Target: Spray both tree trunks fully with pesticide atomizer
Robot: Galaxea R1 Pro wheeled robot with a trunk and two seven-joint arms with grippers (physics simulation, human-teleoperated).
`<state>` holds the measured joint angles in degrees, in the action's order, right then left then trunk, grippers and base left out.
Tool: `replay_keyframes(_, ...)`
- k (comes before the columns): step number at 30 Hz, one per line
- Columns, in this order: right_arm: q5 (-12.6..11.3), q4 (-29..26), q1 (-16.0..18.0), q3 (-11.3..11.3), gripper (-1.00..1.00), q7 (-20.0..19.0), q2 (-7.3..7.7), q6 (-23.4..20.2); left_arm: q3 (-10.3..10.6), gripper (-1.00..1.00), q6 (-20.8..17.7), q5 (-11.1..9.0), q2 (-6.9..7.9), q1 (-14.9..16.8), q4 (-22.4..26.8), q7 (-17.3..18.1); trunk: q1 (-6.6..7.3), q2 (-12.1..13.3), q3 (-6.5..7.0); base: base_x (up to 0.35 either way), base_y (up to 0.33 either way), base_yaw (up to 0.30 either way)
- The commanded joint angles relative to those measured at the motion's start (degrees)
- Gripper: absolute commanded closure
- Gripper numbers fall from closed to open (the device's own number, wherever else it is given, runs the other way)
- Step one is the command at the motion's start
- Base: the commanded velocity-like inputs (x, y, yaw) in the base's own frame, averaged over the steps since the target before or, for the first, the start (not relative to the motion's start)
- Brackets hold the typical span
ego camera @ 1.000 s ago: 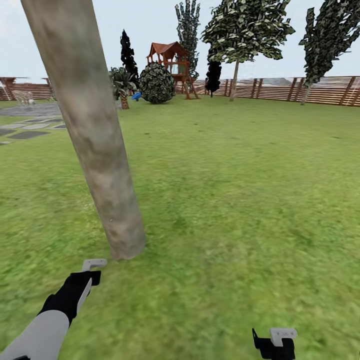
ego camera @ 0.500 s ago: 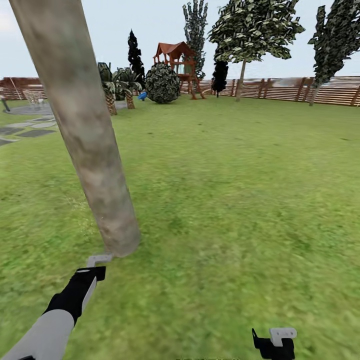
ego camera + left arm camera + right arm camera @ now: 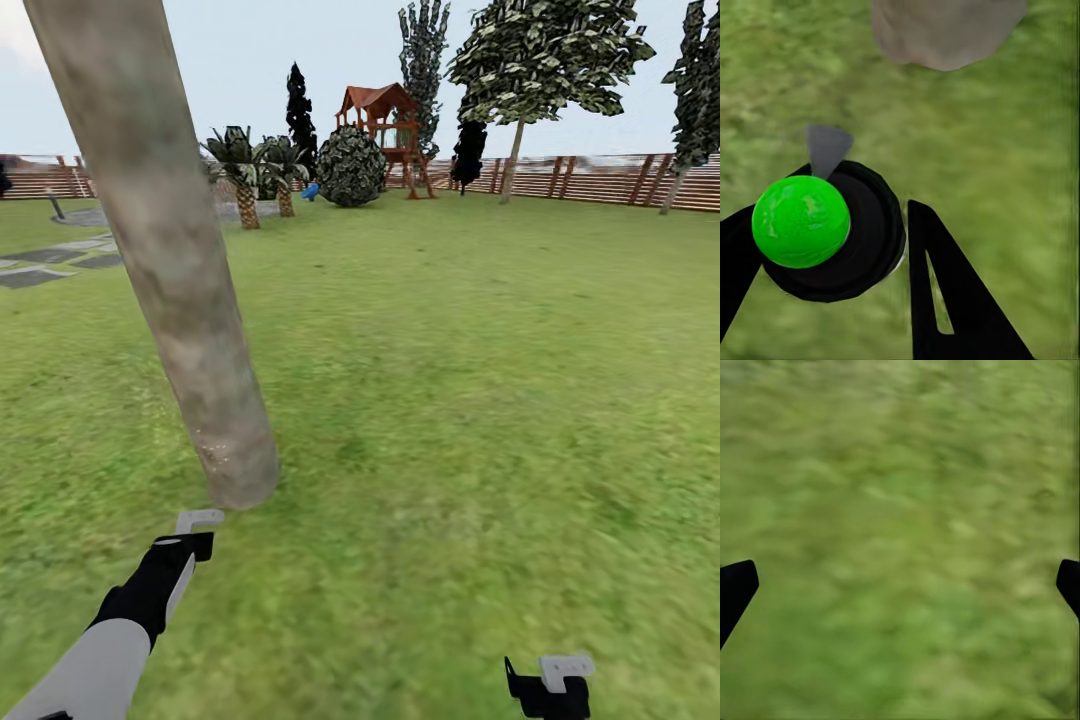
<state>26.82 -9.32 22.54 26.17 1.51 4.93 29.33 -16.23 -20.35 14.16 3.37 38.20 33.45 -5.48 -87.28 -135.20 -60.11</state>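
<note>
The lawn [image 3: 480, 380] of the garden stretches out ahead of you, ringed at the far side by a brown slat fence [image 3: 600, 180], with grey stepping stones [image 3: 40, 265] off to your left. Right in front of you, on the left side of the head view, stands one thick, mottled grey-tan tree trunk [image 3: 170, 250], leaning across the picture with its base on the grass just beyond your left arm. Far back you see a leafy tree [image 3: 545, 50], short palms [image 3: 245, 160], a round bush [image 3: 352, 165] and a wooden play tower [image 3: 385, 125]. Your left gripper [image 3: 825, 247] is clenched around the pesticide atomizer [image 3: 832, 229], a black body with a bright green ball on it and a grey nozzle tip; the atomizer sits between the black fingers [image 3: 945, 292], with the base of the trunk close beyond it. In the head view the left gripper's pale bracket [image 3: 197, 520] lies near the foot of the trunk. Your right gripper [image 3: 900, 585] hangs over bare grass with its fingers spread wide and nothing between them.
</note>
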Motion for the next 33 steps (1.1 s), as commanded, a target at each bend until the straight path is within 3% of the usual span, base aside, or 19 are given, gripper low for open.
replay_keyframes(1, 0.6, 0.1, 0.0, 0.4, -1.0, 0.2, -0.01, 0.2, -0.1, 1.0, -0.3, 0.3, -0.03, 0.0, 0.1, 0.0, -0.01, 0.0, -0.05, 0.154, -0.265, 0.16)
replay_keyframes(29, 0.6, 0.1, 0.0, 0.4, -1.0, 0.2, -0.01, 0.2, -0.1, 1.0, -0.4, 0.3, 0.49, 0.0, 0.1, 0.1, -0.01, 0.0, -0.05, 0.047, -0.271, 0.271)
replay_keyframes(33, 0.6, 0.1, 0.0, 0.4, -1.0, 0.2, -0.01, 0.2, -0.1, 1.0, -0.4, 0.3, 0.49, 0.0, 0.1, 0.1, -0.01, 0.0, -0.05, 0.071, -0.272, 0.066)
